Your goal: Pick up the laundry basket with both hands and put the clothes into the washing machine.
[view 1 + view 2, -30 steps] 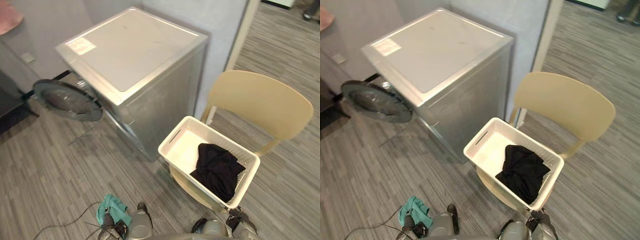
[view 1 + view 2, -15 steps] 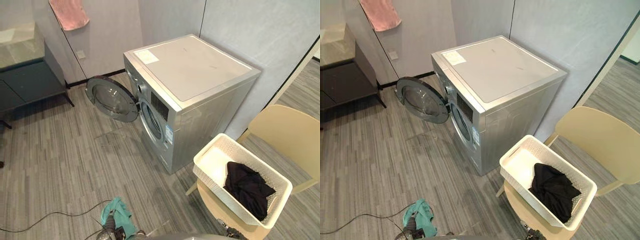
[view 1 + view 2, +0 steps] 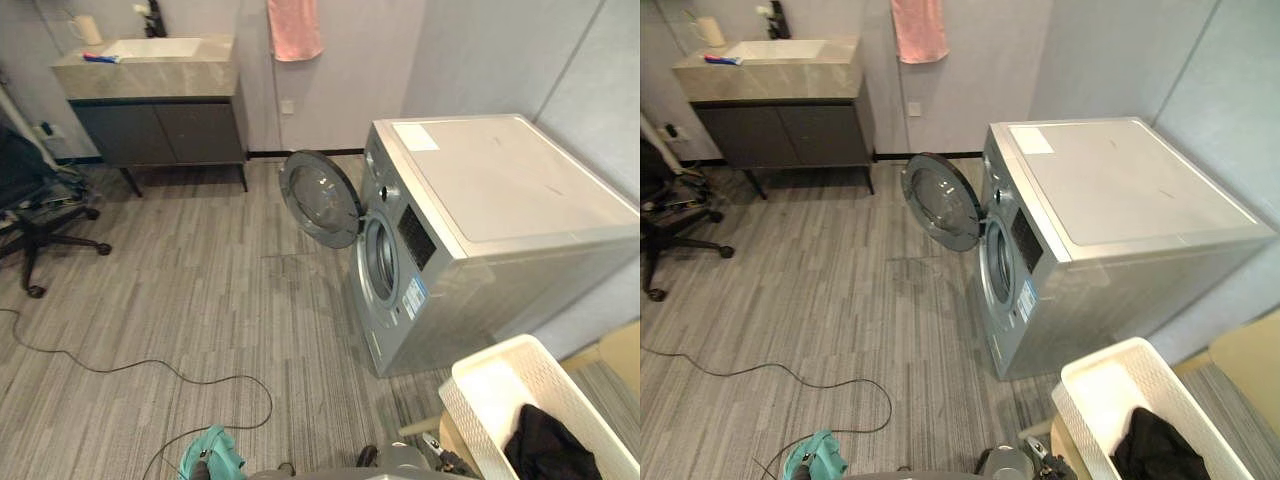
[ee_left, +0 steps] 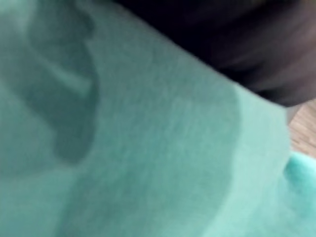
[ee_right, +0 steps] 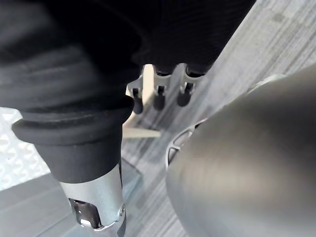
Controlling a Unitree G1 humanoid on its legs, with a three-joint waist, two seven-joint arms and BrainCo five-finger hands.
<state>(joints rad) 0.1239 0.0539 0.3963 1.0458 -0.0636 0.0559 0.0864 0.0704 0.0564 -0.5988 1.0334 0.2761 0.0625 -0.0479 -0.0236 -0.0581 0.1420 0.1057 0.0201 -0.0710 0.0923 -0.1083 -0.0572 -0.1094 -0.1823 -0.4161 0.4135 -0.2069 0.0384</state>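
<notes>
Right wrist view, right hand [image 5: 159, 91] hanging low, fingers relaxed and empty, left hand [image 3: 198, 469] under teal cloth [image 3: 212, 450], grip untellable

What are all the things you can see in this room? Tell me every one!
washing machine: one, silver, right side, its round door open
laundry basket: one, white, lower right, on a chair
clothes: one heap, black, inside the laundry basket
chair: one, cream, under the basket
towel: one, pink, hanging on the back wall
sink cabinet: one, dark with a pale top, back left
office chair: one, black, far left
cloth: one, teal, bottom edge, at the left hand
left hand: against the teal cloth
right hand: fingers straight, holding nothing
</notes>
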